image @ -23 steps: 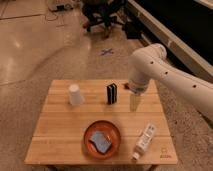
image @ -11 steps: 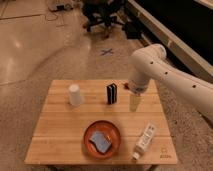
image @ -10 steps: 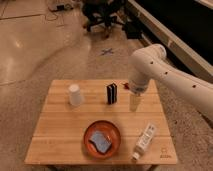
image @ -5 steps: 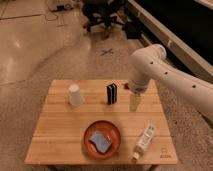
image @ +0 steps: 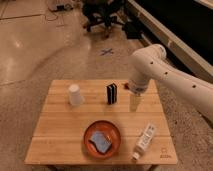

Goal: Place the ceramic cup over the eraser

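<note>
The ceramic cup (image: 75,95) stands on the worktop (image: 55,135) toward the back left, apart from the eraser (image: 111,93), which stands upright near the back middle. Nothing of the task looks done: the cup is not lifted and the eraser is uncovered. The gripper (image: 134,103) hangs high just right of the eraser, on the side away from the cup. Whether it is clenched or released I cannot tell, but the cup is plainly not in it. Reaching the cup likely means passing over or around the eraser. The strip between cup and eraser lies open. The orange bowl (image: 116,131) and white bottle (image: 144,140) sit toward the front, off that path. The cup is close to the back edge.
</note>
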Motion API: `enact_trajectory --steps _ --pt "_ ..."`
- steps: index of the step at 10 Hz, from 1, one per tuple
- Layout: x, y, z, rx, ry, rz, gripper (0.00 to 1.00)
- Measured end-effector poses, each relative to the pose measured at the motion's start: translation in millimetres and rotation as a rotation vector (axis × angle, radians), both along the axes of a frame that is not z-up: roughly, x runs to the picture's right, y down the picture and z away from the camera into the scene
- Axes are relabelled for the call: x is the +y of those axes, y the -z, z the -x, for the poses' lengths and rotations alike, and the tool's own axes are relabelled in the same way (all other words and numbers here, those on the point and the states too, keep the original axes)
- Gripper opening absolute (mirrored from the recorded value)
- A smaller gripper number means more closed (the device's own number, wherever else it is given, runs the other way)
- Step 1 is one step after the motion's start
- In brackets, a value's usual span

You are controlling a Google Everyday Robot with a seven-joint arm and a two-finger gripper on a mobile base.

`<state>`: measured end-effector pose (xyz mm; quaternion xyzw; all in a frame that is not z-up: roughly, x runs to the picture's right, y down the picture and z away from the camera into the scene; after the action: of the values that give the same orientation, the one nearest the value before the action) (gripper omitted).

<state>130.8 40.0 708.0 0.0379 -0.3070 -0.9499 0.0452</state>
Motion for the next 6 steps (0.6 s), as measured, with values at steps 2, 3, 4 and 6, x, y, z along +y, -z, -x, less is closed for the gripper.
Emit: enact_trajectory --steps 2,3,4,6 --pt "-1 -2.8 14 -0.015 0.025 -0.001 0.80" --pt "-2 -6.3 28 -0.028 0.050 -0.004 0.80" --pt "-4 -11.7 46 -0.042 0.081 -0.008 0.80" --pt "-11 -24.8 85 -0.072 0.135 -0.013 0.80"
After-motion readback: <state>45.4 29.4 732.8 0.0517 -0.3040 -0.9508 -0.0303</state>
